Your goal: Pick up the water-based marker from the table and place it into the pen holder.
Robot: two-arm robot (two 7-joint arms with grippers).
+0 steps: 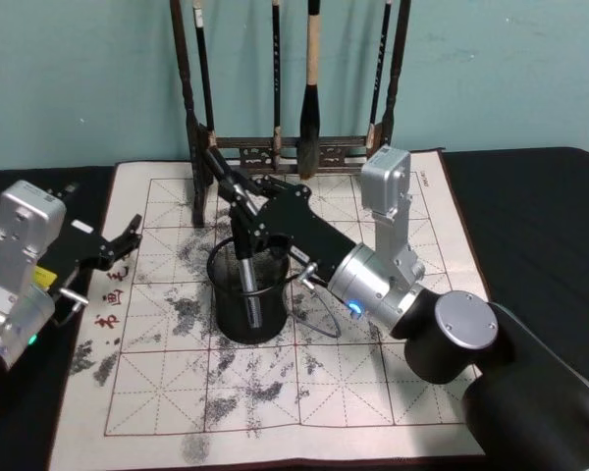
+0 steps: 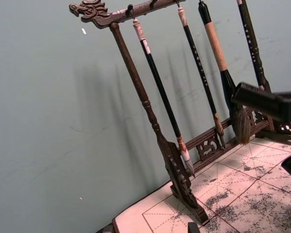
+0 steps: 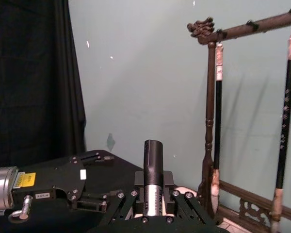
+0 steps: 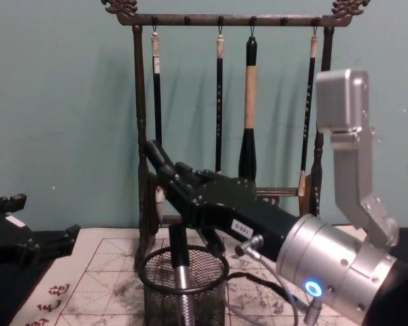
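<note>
The black wire-mesh pen holder (image 1: 224,319) (image 4: 156,299) stands on the cream mat of the table (image 1: 373,373). The water-based marker (image 1: 245,270) (image 4: 179,255), black above and silver below, hangs tilted above the holder. My right gripper (image 1: 238,211) (image 4: 166,170) reaches in from the right above the holder's rim, shut on the marker. In the right wrist view the marker (image 3: 153,170) stands between the finger linkages. At the mat's left edge my left gripper (image 1: 128,238) (image 3: 87,182) rests open, holding nothing.
A tall dark wooden brush rack (image 1: 285,147) (image 4: 224,102) (image 2: 155,131) stands at the mat's far edge, close behind the holder, with several brushes hanging. A teal wall rises behind it. Grey ink smudges mark the mat in front of the holder.
</note>
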